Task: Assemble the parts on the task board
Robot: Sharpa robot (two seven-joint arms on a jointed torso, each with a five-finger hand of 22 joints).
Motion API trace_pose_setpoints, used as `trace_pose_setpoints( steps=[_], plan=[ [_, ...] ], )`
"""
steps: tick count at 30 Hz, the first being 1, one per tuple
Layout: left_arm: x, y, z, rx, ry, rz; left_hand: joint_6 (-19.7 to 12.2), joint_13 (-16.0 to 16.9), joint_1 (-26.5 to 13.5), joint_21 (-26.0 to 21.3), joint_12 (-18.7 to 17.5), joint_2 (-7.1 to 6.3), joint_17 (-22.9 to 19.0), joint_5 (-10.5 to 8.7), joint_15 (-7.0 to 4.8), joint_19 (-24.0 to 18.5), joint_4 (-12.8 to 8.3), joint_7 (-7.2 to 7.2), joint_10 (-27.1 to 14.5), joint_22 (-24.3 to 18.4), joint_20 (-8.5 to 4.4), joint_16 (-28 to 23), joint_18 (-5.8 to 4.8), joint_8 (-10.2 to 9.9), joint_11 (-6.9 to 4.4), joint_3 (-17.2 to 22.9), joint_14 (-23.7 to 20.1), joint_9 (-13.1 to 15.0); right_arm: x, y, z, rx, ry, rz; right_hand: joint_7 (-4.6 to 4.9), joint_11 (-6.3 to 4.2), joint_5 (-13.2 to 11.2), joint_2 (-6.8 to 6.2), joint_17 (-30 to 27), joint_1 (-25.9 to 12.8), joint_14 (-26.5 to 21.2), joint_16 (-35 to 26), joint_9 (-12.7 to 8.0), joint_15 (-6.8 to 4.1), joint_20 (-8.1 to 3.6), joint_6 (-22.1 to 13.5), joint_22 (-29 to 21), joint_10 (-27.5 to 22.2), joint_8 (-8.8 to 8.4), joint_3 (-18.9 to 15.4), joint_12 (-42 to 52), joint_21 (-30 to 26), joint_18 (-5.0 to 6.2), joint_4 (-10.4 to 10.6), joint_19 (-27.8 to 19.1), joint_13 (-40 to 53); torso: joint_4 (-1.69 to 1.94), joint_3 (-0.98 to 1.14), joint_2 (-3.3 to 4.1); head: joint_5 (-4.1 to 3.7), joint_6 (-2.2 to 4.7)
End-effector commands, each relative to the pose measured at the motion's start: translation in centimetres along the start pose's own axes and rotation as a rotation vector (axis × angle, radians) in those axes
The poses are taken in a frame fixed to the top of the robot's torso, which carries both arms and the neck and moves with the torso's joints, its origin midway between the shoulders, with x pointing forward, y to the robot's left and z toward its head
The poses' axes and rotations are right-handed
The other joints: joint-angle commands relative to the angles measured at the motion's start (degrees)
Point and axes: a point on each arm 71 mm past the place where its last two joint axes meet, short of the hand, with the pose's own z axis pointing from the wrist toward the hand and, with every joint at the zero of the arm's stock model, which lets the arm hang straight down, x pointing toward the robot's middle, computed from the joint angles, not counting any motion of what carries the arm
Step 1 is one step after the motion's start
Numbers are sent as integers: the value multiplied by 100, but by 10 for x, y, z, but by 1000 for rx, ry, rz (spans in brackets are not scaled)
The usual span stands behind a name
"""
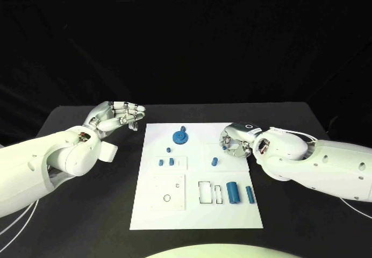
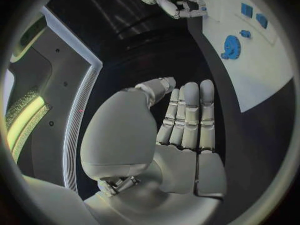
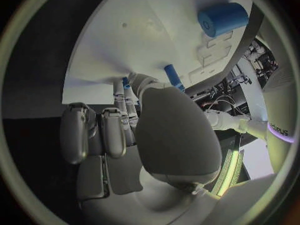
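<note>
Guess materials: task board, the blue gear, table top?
Task board: looks like matte white plastic or painted sheet; flat, even white, no glare, thin outlines marked on it.
Blue gear: probably moulded or printed plastic; uniform saturated blue, dull surface, crisp teeth in the left wrist view.
Table top: matte black, no reflections; could be cloth or coated board, can't tell which.

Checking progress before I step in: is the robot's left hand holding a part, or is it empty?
Empty. The left hand has its fingers straight and side by side with nothing in the palm; it is beside the white board, off its left edge.
</note>
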Motion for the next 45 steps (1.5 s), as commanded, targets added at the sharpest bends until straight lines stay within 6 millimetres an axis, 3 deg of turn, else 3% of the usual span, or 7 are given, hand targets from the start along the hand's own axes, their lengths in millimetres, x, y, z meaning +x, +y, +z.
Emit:
trace_pose_setpoints(
  steps=[1,8,15,26,45],
  plan=[
    [2,-2,0,15,11,-21,-2,-9,-21,-35,37,55,-5,27,0,-39,-27,46,-46,-6,5,-20,89,33,-8,4,-24,-9,7,1,0,-1,17,-14,-2,-11,33,26,240,-38,334,10,15,-22,-47,61,972,64,-17,93,-52,43,39,-19,236,-57,-4,1,0,0,-8],
    [1,-1,0,11,12,-21,-5,-10,-22,-37,39,64,-8,27,1,-39,-27,48,-49,-8,5,-24,89,32,-6,3,-23,-10,8,2,2,3,12,-12,-14,-29,61,78,237,-11,336,9,56,-39,-62,132,986,175,11,303,-106,62,35,-109,245,-116,-1,3,4,-15,-19],
    [1,-1,0,6,10,-19,-8,-11,-22,-38,39,71,-11,27,1,-39,-26,49,-52,-9,5,-27,89,31,-5,3,-22,-11,8,5,3,-2,1,-6,-80,-107,-64,239,284,-38,350,45,193,-106,-107,321,1042,461,155,574,-157,170,14,-327,276,-149,-3,0,1,-21,-29],
    [0,-1,0,2,9,-16,-11,-12,-18,-38,40,76,-13,28,1,-39,-30,50,-55,-10,5,-30,90,30,-5,3,-21,-12,7,7,3,13,-6,-23,-103,-159,29,266,295,-92,352,53,341,-153,-141,401,1084,694,277,786,-234,243,0,-597,296,-175,4,-3,-5,-19,-36],
    [-1,-1,0,10,4,-4,-10,-14,-7,-39,42,92,-18,31,1,-38,-38,51,-62,-11,4,-36,90,33,-4,6,-20,-13,-15,16,-7,-37,-176,27,-113,-171,34,245,313,-180,356,65,404,-167,-144,411,1111,766,313,875,-287,296,-11,-688,309,-193,-6,-9,-11,-11,-3]
  ],
)
